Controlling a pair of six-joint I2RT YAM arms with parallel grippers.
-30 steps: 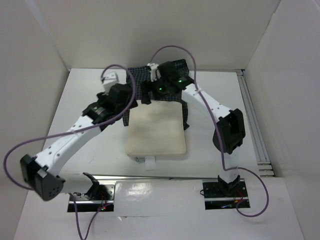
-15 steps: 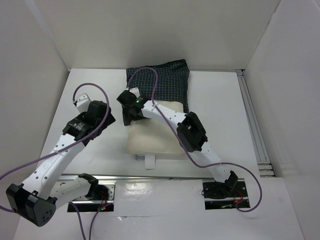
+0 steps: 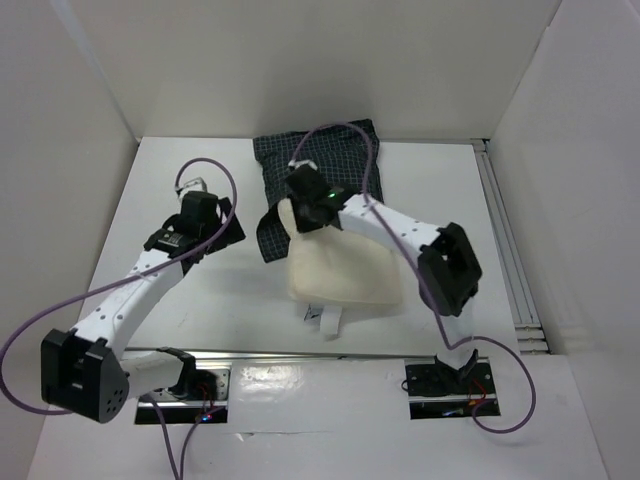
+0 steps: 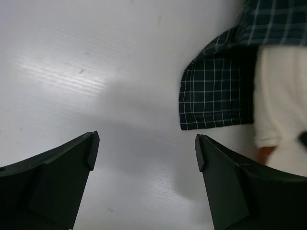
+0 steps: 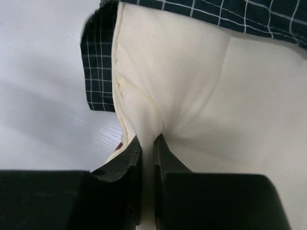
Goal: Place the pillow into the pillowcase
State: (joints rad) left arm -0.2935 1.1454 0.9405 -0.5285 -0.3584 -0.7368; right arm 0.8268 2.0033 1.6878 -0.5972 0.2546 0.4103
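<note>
- Insertion step: right gripper (image 5: 147,142) pinches pillow (image 3: 345,270) corner at pillowcase (image 3: 322,160) mouth.
- Left gripper (image 4: 144,144) spread, empty; next it likely needs to hold the mouth open.

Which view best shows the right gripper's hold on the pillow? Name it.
Right wrist: close up, the right gripper pinches a pillow fold. Top external shows it small from above; left wrist catches only the pillow's edge.

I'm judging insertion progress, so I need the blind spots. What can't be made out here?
Top view: the right gripper covers where the pillow meets the pillowcase; its mouth is hidden.
Right wrist: the pillowcase is cut off by the top edge; depth of insertion is unclear.
Left wrist: the pillow is cut off by the right edge; the reddish spot beside it is too blurred.
</note>
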